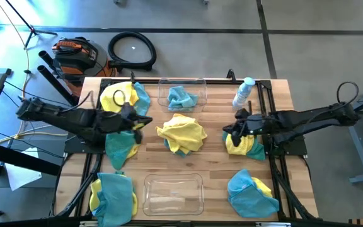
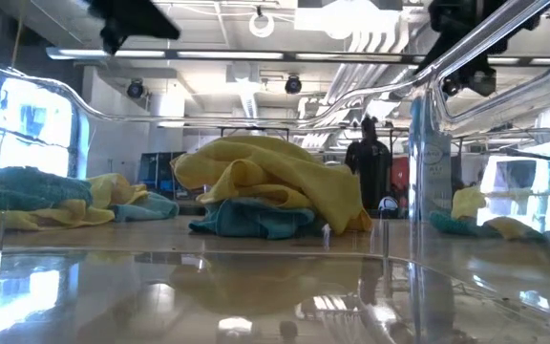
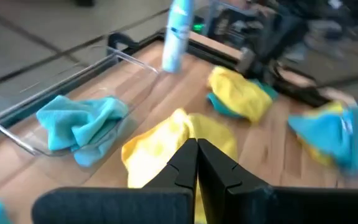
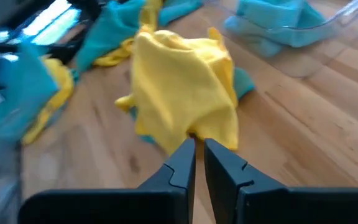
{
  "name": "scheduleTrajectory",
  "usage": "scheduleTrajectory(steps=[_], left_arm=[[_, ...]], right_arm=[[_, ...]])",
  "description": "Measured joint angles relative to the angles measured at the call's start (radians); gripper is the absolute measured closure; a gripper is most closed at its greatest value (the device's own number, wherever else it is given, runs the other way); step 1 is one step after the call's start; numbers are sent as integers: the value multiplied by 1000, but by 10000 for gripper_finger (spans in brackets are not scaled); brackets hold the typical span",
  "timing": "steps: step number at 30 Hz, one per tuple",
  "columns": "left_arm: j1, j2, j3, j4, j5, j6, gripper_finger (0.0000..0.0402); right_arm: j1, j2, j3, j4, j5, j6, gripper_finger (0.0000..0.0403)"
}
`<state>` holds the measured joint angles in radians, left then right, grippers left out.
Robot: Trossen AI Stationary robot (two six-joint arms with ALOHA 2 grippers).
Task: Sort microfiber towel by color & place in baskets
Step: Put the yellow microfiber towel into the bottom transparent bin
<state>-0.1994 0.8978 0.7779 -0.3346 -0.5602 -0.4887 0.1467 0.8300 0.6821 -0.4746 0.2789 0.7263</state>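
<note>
The table [image 1: 213,154] is a slatted wooden top in pale butcher-block tones, framed by dark rails, standing on a smooth grey concrete floor. Beyond its far edge lie a coiled black hose [image 1: 132,50] and an orange-and-black shop vacuum [image 1: 75,55]; the low view looks into a workshop with white ceiling ducts and bright strip lights. Fuzzy microfiber towels are scattered over the wood in soft crumpled heaps: a yellow-over-teal pile [image 1: 181,134] at the centre, a yellow and teal heap [image 1: 123,98] at the far left, a teal and yellow heap under the left arm, mixed heaps at the near left [image 1: 113,195] and near right [image 1: 252,192], and a small yellow and teal bunch [image 1: 244,146] under the right arm. Two clear plastic baskets with rounded corners sit on the midline: the far basket [image 1: 198,85] holds one teal towel [image 1: 181,98], the near basket [image 1: 197,183] shows no cloth. A slim light-blue-and-white bottle [image 1: 242,93] stands upright at the far right. The left gripper [image 3: 196,152] hovers left of the centre pile with its fingers pressed together on nothing. The right gripper [image 4: 197,152] sits over the right bunch, its fingers almost together with a narrow gap; whether cloth is pinched cannot be told.
</note>
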Motion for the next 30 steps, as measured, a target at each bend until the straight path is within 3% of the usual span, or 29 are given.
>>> scheduleTrajectory(steps=[5,10,14,19,23,30], left_arm=[[32,191,171,-48,-4,-83,402],[63,328,205,123,-3,-18,398],[96,420,242,169,89,-44,366],[134,527,294,150,286,-121,291],[167,621,407,-37,385,-60,262],[201,807,643,-393,365,86,259]], right_arm=[[0,-104,-5,-19,-22,-83,375],[-1,-179,-5,-23,-43,-181,375],[0,-217,-5,-31,-73,-211,375],[0,-235,-5,-114,-104,-207,375],[0,-235,-6,-188,-104,-152,375],[0,-235,-6,-214,-102,-34,375]])
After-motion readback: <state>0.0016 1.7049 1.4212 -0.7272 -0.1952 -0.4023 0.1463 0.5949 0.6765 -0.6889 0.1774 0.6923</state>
